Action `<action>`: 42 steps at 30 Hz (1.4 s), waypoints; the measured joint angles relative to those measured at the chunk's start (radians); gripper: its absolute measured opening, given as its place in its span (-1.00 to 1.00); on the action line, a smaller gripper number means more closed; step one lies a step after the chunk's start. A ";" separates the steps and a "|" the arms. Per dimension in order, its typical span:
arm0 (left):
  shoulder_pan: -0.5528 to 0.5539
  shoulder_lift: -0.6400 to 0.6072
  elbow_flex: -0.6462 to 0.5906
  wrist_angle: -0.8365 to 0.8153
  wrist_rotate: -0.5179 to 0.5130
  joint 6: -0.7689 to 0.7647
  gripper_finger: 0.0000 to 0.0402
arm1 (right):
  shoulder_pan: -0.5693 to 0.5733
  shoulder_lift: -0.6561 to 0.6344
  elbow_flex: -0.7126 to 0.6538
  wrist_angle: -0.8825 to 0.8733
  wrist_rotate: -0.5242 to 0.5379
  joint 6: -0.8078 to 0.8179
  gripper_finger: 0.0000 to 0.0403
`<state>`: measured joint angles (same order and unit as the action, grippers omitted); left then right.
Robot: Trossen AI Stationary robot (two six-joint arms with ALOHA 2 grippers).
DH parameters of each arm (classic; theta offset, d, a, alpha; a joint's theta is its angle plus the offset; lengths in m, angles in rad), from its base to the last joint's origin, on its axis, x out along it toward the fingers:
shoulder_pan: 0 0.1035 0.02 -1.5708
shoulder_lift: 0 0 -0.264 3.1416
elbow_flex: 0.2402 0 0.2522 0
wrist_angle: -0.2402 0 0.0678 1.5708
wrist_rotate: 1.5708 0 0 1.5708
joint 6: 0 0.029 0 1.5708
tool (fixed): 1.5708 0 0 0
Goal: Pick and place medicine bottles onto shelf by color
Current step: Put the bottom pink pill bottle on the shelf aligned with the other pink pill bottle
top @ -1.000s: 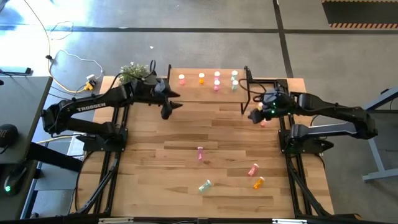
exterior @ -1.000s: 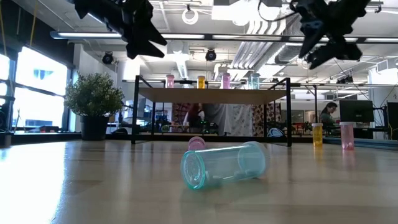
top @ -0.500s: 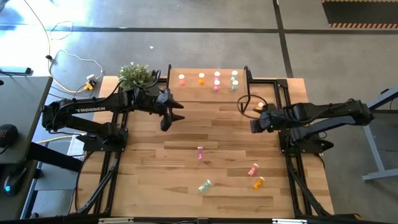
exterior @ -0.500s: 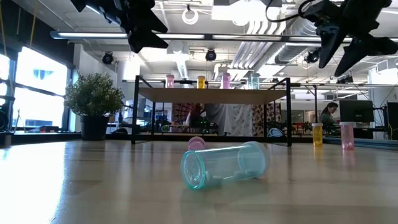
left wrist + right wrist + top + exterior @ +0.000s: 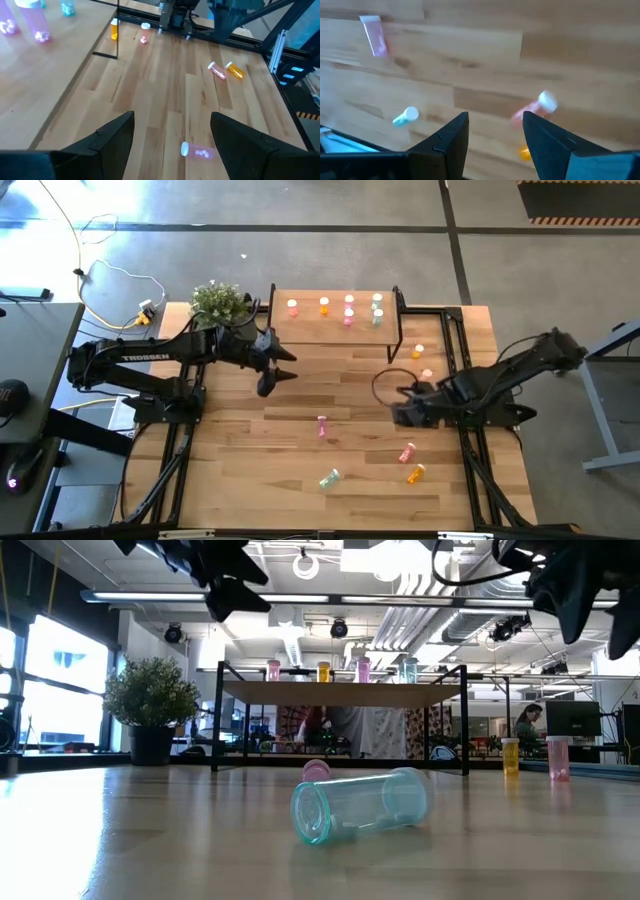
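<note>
The shelf (image 5: 335, 320) stands at the table's far side with several bottles upright on it. On the table lie a pink bottle (image 5: 322, 427), a green one (image 5: 329, 478), a pale red one (image 5: 407, 452) and an orange one (image 5: 415, 473). An orange bottle (image 5: 418, 352) and a pink one (image 5: 427, 375) stand right of the shelf. My left gripper (image 5: 270, 372) hovers open and empty in front of the shelf's left end. My right gripper (image 5: 403, 412) hovers open and empty above the table, on the far side of the pale red bottle (image 5: 537, 107).
A potted plant (image 5: 220, 300) stands at the table's far left corner, beside the shelf. The shelf's thin black legs (image 5: 465, 720) stand near the two upright bottles. The green bottle (image 5: 360, 805) lies closest to the near edge.
My right gripper has come away from the spot beside the shelf's right end and moved toward the table's near edge and a little left, over the lying bottles; the two upright bottles beside the shelf now show. My left gripper has shifted slightly toward the near edge.
</note>
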<state>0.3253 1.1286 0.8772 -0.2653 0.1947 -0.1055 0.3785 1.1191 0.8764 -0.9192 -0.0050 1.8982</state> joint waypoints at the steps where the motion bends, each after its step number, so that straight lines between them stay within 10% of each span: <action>1: -0.003 0.000 0.000 0.000 0.000 0.000 0.25 | 0.018 0.017 0.000 0.020 -0.003 0.049 -0.11; 16: -0.039 0.000 0.000 0.000 0.000 0.004 0.25 | 0.218 0.246 -0.001 0.296 -0.079 0.444 -0.11; 42: -0.039 0.000 -0.001 0.030 0.000 -0.023 0.25 | 0.198 0.375 -0.001 0.173 -0.093 0.458 -0.11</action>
<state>0.2859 1.1286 0.8764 -0.2356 0.1951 -0.1280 0.5762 1.4944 0.8757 -0.7465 -0.0981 2.3558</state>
